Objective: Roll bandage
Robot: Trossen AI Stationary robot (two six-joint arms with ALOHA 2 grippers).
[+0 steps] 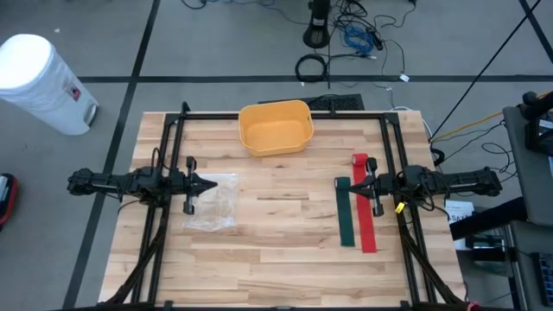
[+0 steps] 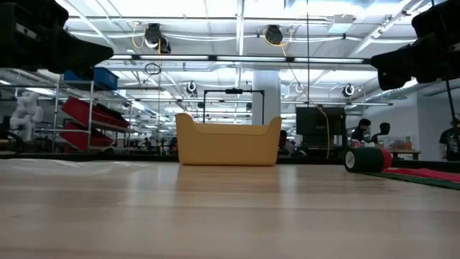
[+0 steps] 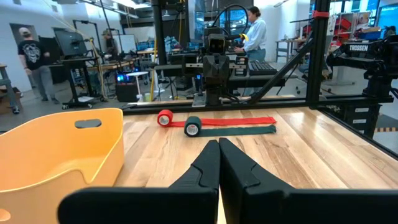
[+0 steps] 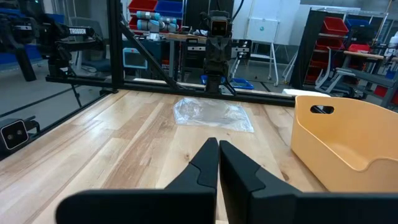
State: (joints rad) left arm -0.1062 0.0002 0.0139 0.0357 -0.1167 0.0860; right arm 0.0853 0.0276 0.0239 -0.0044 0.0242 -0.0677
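Two bandages lie side by side on the right half of the table, a green bandage (image 1: 346, 216) and a red bandage (image 1: 366, 220). Each has a small rolled end toward the far edge, the green roll (image 3: 193, 127) and the red roll (image 3: 165, 117), with a flat tail running toward the near edge. My right gripper (image 1: 356, 183) hangs shut and level above them, pointing toward the table's left, and touches nothing. My left gripper (image 1: 213, 184) hangs shut and level over the left half, pointing right. Both shut finger pairs show in the wrist views, left (image 3: 219, 155) and right (image 4: 219, 155).
A yellow bin (image 1: 275, 127) stands at the far middle of the table. A clear plastic bag (image 1: 212, 206) lies under and beside my left gripper. Black frame rails (image 1: 285, 115) run along the far edge and down both sides. Bare wood lies between the two arms.
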